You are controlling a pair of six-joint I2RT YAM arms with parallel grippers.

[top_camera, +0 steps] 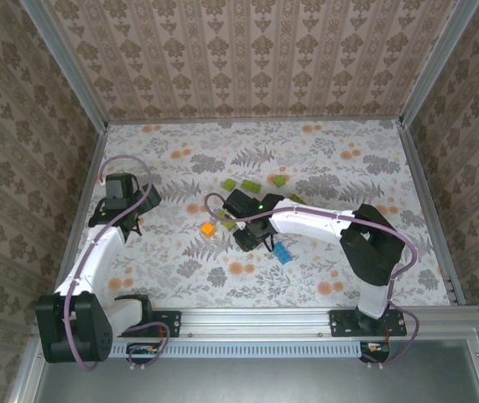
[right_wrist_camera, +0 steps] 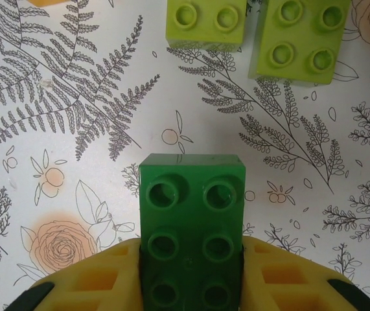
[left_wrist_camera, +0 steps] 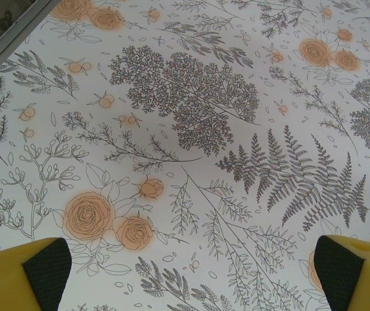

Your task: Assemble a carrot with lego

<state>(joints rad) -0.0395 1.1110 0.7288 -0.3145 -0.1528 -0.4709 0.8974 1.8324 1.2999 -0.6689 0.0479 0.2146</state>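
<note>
Far left, the left gripper [top_camera: 130, 220] hangs over the floral table [top_camera: 348, 168] near its left edge. Its jaws are spread wide and hold nothing, and in its wrist view the yellow fingertips [left_wrist_camera: 23, 275] frame a patch of bare printed surface. Toward the middle, 1 orange brick [top_camera: 208, 228] lies loose just left of the right gripper [top_camera: 252, 238]. Farther from the arm bases, several lime-green bricks [top_camera: 250, 183] sit in a ragged row, and the 2 nearest the right wrist camera lie studs up, close together but apart. The right gripper is clenched on a dark green brick [right_wrist_camera: 191, 220], studs up, with a yellow pad against each long side. I cannot tell whether that brick rests on the table or hangs just above it. Immediately right of this gripper, 1 blue brick [top_camera: 283, 253] lies flat. I judge the carrot barely begun: 1 piece is in hand, none of the bricks I can make out looks pressed to another, and all the joining of orange and green pieces remains.
</note>
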